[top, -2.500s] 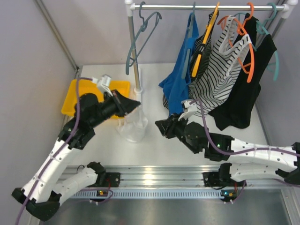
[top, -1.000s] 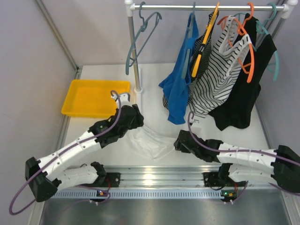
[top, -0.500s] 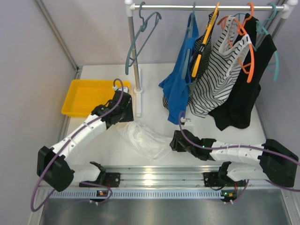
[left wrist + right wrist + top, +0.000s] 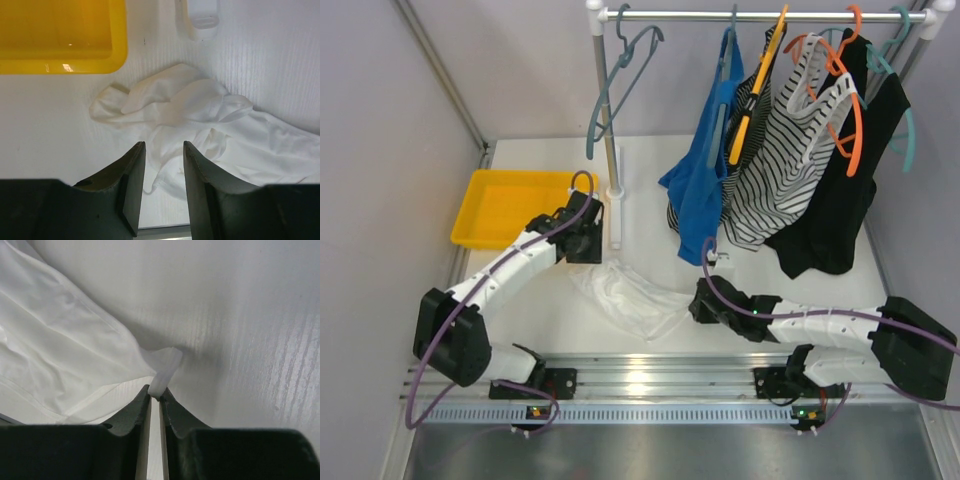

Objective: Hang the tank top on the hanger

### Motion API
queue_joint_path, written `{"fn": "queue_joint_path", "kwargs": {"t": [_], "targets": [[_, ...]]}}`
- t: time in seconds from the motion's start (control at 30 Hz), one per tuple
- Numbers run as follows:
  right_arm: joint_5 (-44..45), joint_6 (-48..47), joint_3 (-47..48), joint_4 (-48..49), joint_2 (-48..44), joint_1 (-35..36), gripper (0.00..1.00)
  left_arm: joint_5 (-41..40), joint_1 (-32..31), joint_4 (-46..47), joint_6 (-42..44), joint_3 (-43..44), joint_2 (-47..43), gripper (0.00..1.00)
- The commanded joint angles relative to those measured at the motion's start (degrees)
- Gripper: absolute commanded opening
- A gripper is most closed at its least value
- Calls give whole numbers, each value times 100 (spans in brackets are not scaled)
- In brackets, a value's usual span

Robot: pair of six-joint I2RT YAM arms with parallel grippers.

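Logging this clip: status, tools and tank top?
Left tool open above tank top. Right tool shut on its edge. Crumpled on table; hanger bare.

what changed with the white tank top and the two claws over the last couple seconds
The tank top, lifted by the left claw earlier, now lies crumpled on the table. The left claw let it go and hangs open over it. The right claw dropped low and is shut on a bit of its edge. The hanger, hung clothes and yellow tray stayed put.
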Motion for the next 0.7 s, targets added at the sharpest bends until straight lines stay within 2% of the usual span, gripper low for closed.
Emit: {"fn": "queue_joint_path", "kwargs": {"t": [0.0, 0.67], "targets": [[-37, -117, -51, 206, -152, -113, 10, 165, 69, -124, 197, 158, 78, 41], [-151, -275, -192, -76, -776, -455, 7, 114, 210, -45, 355, 26, 675, 38]]}}
